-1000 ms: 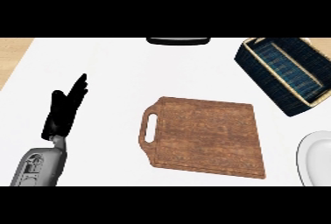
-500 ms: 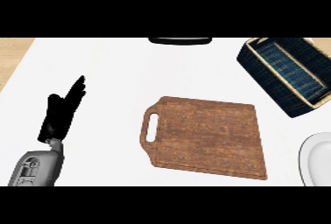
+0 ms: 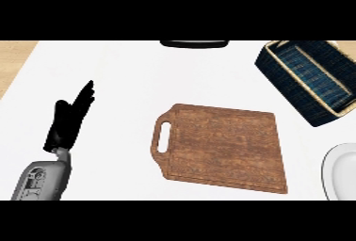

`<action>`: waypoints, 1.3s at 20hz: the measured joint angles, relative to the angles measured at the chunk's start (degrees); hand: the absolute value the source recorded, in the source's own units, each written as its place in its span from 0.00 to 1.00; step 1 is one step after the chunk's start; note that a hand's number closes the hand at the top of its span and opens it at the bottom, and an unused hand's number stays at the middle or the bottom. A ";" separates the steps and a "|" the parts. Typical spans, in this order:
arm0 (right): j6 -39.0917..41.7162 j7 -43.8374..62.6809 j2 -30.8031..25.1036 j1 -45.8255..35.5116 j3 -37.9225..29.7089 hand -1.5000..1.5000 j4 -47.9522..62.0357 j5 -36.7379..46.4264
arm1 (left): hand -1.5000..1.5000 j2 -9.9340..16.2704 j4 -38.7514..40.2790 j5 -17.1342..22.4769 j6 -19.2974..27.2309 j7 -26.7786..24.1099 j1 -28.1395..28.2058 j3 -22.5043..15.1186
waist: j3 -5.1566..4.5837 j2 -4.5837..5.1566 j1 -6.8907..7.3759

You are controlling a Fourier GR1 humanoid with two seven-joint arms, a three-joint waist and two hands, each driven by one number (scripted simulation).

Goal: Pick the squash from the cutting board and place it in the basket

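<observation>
A brown wooden cutting board (image 3: 224, 147) with a handle slot on its left lies in the middle of the white counter, and its top is bare. No squash shows anywhere. The dark blue woven basket (image 3: 309, 80) with a tan rim stands tilted at the upper right, and nothing shows inside it. My left hand (image 3: 69, 120) rests open at the left, fingers straight and pointing up, well left of the board. My right hand is out of view.
A white plate (image 3: 342, 173) is cut off by the right edge, below the basket. A dark object (image 3: 195, 43) sits at the counter's far edge, top centre. Wooden floor (image 3: 15, 56) shows at the upper left.
The whole view has shifted slightly, with the basket edging right. My left hand has stayed open in much the same place.
</observation>
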 measured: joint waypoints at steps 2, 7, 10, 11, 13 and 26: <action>-1.87 -3.27 -0.16 -0.77 0.28 1.00 4.37 1.04 | 0.50 0.05 0.21 0.13 -0.15 0.00 -0.50 0.20 | 0.00 0.05 0.16; -6.77 -9.33 0.70 -0.42 1.63 1.00 12.07 4.00 | 0.50 0.45 2.69 0.25 -0.53 -1.28 -1.63 1.03 | -0.01 0.06 0.10; -7.91 -11.96 0.94 -0.01 0.86 1.00 16.71 4.06 | 0.50 0.43 1.68 0.45 -0.79 -0.54 -1.39 1.00 | 0.00 0.05 0.27; -8.02 -12.00 1.15 0.01 0.32 1.00 18.50 3.84 | 0.50 0.29 1.50 0.50 -0.82 -0.37 -1.41 0.91 | 0.01 0.10 0.37; -8.11 -11.23 1.72 -0.48 -1.06 0.00 21.55 3.09 | 0.50 0.31 1.11 0.43 -1.04 -0.35 -0.85 0.72 | 0.02 0.09 0.47; -17.01 -17.05 1.71 0.02 -11.55 0.00 30.69 -4.44 | 0.50 0.15 2.26 0.20 -1.02 -0.61 -1.78 1.10 | 0.07 0.18 0.38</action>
